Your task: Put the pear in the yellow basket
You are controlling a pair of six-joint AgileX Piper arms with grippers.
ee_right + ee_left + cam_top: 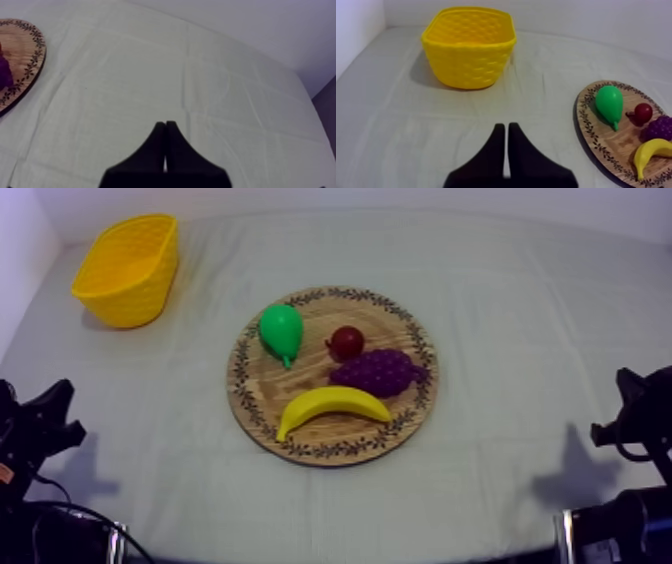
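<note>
Now, left gripper [506, 127] pressed together holding nothing, right gripper [165, 124] likewise, pear [281, 330] lying on wooden board [300, 377]

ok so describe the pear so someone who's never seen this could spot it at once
Find the round wooden board with the patterned rim in the middle of the table. The pear lies on the side nearest the yellow basket, beside the small red fruit. It is the only green thing there.
</note>
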